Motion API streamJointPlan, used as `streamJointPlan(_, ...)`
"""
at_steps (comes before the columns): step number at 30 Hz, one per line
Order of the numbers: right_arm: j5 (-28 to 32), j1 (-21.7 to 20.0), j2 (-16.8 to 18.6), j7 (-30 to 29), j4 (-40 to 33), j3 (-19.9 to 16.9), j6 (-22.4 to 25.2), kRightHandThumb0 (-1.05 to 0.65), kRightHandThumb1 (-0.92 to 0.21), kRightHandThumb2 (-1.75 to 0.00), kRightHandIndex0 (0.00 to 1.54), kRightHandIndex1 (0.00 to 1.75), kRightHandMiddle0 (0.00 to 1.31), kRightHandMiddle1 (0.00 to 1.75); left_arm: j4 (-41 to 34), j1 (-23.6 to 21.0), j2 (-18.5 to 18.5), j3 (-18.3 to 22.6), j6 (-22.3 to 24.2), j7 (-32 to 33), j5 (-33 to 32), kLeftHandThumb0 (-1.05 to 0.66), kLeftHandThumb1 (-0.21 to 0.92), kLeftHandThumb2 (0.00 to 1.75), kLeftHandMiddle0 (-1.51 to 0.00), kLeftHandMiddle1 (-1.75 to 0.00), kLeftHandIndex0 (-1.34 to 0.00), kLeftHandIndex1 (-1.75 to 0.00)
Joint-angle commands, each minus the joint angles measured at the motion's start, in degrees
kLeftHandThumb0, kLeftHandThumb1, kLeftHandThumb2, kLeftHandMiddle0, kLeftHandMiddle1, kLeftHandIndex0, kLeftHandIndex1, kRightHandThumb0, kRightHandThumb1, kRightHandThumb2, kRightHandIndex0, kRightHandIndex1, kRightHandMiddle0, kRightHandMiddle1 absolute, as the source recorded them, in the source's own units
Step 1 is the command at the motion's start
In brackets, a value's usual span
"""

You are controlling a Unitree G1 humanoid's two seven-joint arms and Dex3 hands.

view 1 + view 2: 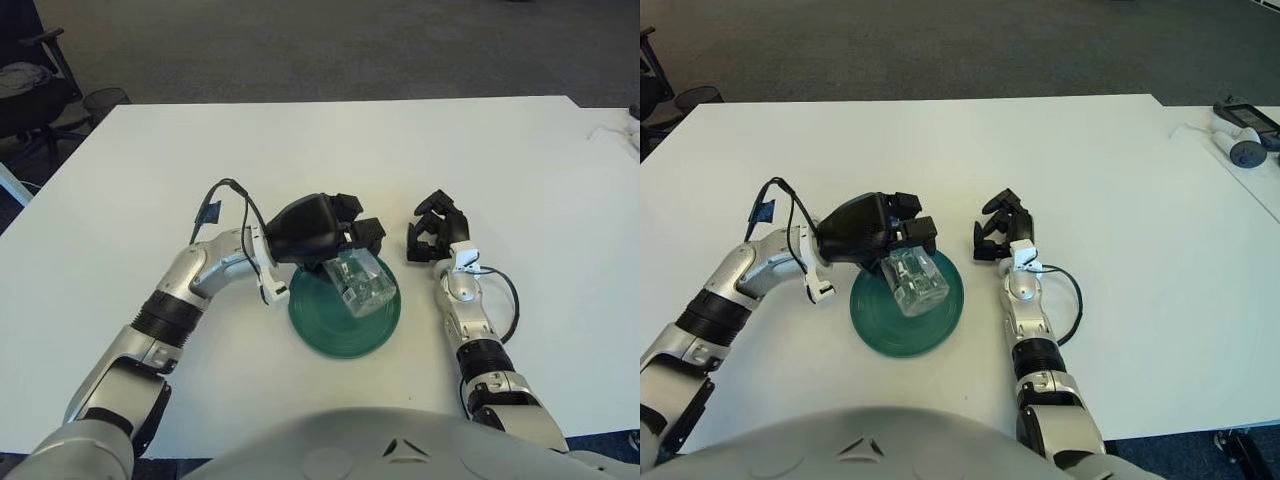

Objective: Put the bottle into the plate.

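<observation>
Left eye view: bottle reaching the plate.
Left hand grasps the clear bottle low over the green plate; it should settle centrally before letting go. Right hand curled, empty, beside the plate.

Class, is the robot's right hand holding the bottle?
No, the left hand grips the bottle over the plate.

clear, glossy plastic bottle with ridged walls; round dark green plate, smooth with faint concentric rings and a soft sheen; matt white table top; matt black plastic left hand, silvery metal forearm.
</observation>
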Motion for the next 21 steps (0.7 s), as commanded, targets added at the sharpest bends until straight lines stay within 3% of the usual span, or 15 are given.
streamJointPlan(1, 0.95, 2.48, 0.37, 0.94, 4.16, -0.31, 2.89, 0.0, -0.05, -1.59, 0.84, 1.63, 0.59, 1.75, 1.18, -2.14, 1.14, -0.15, -0.43, 3.6, 3.9, -0.5, 0.28, 1.36, -1.26, -1.75, -0.65, -1.75)
streamJointPlan(10, 1.06, 2.09, 0.21, 1.32, 5.21, -0.47, 1.58, 0.0, -0.04, -1.6, 0.84, 1.65, 0.59, 1.75, 3.61, -4.38, 2.66, -2.99, -0.41, 8.66, 9.69, -0.5, 0.26, 1.38, -1.29, -1.75, -0.66, -1.75)
streamJointPlan(21, 0.61, 2.07, 0.29, 0.28, 5.03, -0.52, 2.23, 0.0, -0.06, -1.59, 0.82, 1.67, 0.59, 1.75, 4.78, -5.06, 3.76, -5.91, 0.14, 7.52, 9.18, -0.5, 0.27, 1.37, -1.27, -1.75, -0.65, -1.75)
